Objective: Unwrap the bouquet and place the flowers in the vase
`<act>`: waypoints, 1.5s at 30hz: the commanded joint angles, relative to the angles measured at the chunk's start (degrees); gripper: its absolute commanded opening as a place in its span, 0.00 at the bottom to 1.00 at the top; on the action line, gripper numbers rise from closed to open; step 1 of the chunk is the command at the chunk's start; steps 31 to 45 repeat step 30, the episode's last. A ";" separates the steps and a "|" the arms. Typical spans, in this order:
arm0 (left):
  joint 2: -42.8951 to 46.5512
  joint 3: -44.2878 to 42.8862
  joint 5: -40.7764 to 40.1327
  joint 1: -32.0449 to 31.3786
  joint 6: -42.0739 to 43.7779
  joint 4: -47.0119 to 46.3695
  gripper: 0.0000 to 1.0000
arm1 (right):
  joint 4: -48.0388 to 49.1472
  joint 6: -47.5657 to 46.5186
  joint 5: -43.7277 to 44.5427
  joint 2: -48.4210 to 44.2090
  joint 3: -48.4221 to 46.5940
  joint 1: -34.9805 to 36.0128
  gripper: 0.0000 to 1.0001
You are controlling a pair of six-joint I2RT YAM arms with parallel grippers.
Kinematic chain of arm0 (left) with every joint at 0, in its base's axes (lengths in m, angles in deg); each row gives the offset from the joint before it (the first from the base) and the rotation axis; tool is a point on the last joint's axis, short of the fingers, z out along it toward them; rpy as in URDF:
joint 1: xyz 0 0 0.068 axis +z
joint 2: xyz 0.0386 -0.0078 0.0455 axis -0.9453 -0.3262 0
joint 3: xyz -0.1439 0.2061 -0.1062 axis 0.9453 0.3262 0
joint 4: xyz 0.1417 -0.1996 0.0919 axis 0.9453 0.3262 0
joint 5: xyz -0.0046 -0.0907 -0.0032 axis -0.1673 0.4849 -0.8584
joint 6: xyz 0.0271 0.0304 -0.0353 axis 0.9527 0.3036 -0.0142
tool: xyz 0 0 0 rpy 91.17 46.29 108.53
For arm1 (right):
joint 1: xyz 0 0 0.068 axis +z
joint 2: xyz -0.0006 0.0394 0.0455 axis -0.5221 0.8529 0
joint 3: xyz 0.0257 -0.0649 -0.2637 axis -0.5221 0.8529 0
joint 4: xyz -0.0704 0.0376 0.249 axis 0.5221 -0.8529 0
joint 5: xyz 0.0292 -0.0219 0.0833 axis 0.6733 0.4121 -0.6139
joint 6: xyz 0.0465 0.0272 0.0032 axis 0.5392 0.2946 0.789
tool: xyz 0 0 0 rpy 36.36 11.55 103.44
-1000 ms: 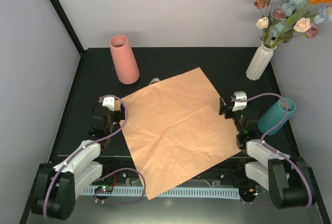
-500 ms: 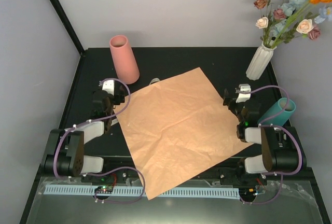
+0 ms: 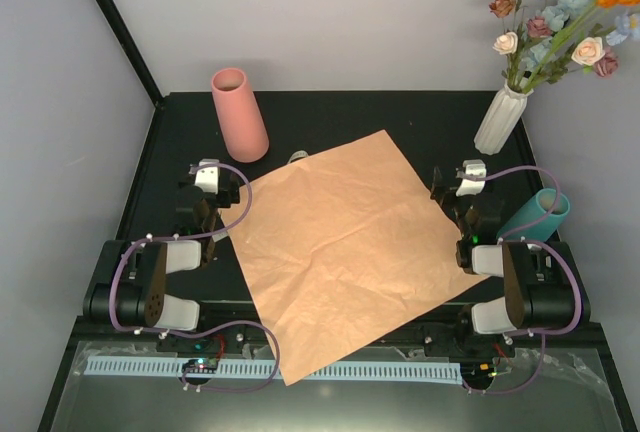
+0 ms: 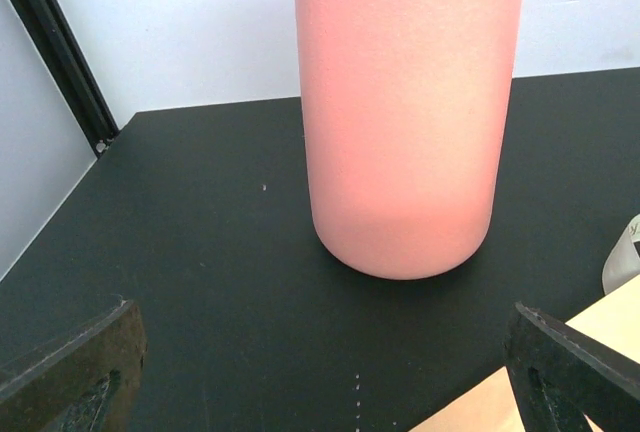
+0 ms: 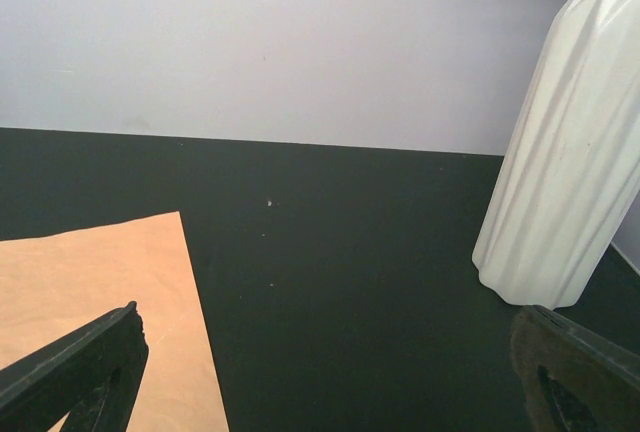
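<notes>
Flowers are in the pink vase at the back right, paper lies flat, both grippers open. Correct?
Not quite: the flowers stand in the white ribbed vase, as the top view shows. The pink vase stands empty, back left. The rest holds.

Flat on the matt black worktop (image 3: 330, 117) lies the peach-orange paper sheet (image 3: 340, 252), dull and faintly creased. The pink cylinder vase (image 4: 405, 112) shows a fine, grainy matt skin. The white ribbed vase (image 5: 570, 152) looks smooth with a soft sheen, holding cloth-like artificial flowers (image 3: 560, 22).
</notes>
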State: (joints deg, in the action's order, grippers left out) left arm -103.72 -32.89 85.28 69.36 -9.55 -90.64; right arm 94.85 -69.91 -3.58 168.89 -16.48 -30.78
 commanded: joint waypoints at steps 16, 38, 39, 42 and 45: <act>0.13 -0.19 1.45 0.12 0.60 -3.84 0.99 | -3.69 0.98 3.06 -1.40 -1.76 -0.09 1.00; 0.17 -0.19 1.46 0.16 0.64 -3.82 0.99 | -4.85 1.41 3.82 -1.20 -2.48 -0.09 1.00; 0.17 -0.19 1.46 0.16 0.64 -3.82 0.99 | -4.85 1.41 3.82 -1.20 -2.48 -0.09 1.00; 0.17 -0.19 1.46 0.16 0.64 -3.82 0.99 | -4.85 1.41 3.82 -1.20 -2.48 -0.09 1.00; 0.17 -0.19 1.46 0.16 0.64 -3.82 0.99 | -4.85 1.41 3.82 -1.20 -2.48 -0.09 1.00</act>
